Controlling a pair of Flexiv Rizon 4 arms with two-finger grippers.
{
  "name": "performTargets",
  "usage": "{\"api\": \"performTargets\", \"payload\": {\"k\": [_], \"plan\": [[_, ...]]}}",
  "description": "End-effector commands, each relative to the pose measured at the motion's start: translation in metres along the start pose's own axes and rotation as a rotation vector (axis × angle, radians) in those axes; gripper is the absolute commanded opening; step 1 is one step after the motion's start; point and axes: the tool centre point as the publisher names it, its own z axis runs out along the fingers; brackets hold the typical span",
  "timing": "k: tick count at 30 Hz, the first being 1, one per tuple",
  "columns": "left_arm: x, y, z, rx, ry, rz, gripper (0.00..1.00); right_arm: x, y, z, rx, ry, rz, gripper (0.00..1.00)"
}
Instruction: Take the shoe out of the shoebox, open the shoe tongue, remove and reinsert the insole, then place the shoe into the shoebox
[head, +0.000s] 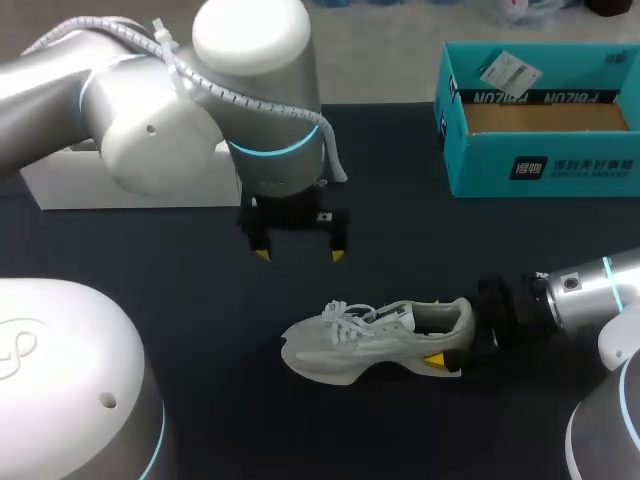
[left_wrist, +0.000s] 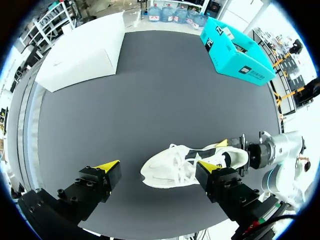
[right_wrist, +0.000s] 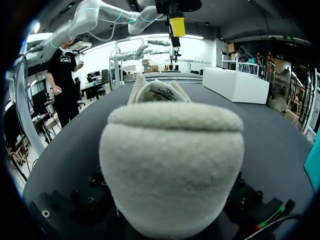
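Note:
A pale grey-white shoe (head: 370, 338) rests on the dark table, toe to the left and laces up. My right gripper (head: 442, 338) comes in from the right and is shut on its heel, one yellow tip on the near side and one on the far side (left_wrist: 221, 143). In the right wrist view the padded heel (right_wrist: 172, 160) fills the space ahead and hides the fingers. My left gripper (head: 300, 255) hangs open above and just behind the shoe (left_wrist: 185, 162), touching nothing. The open teal shoebox (head: 540, 165) stands at the back right.
A white box (head: 130, 185) lies at the back left, partly under my left arm. The shoebox (left_wrist: 237, 60) has a brown floor and a paper tag inside. Bare dark table lies between the shoe and both boxes.

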Motion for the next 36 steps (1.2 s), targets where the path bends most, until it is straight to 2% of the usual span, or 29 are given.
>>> {"api": "performTargets", "payload": {"k": [1,10,20,29,36], "plan": [[0.014,-0.004,0.019,-0.035,0.008,0.053,1.00,-0.002,-0.005,0.009,0.002,-0.003,0.000,0.00],[0.054,0.003,0.033,-0.075,0.007,0.146,1.00,-0.002,-0.005,0.009,0.002,-0.003,0.000,0.00],[0.089,0.016,0.039,-0.091,-0.077,0.180,1.00,-0.002,-0.005,0.009,0.002,-0.003,0.000,0.00],[0.122,0.007,0.055,-0.122,-0.071,0.175,1.00,-0.002,-0.005,0.009,0.002,-0.003,0.000,0.00],[0.143,0.010,0.070,-0.142,-0.096,0.202,1.00,-0.002,-0.005,0.009,0.002,-0.003,0.000,0.00]]}}
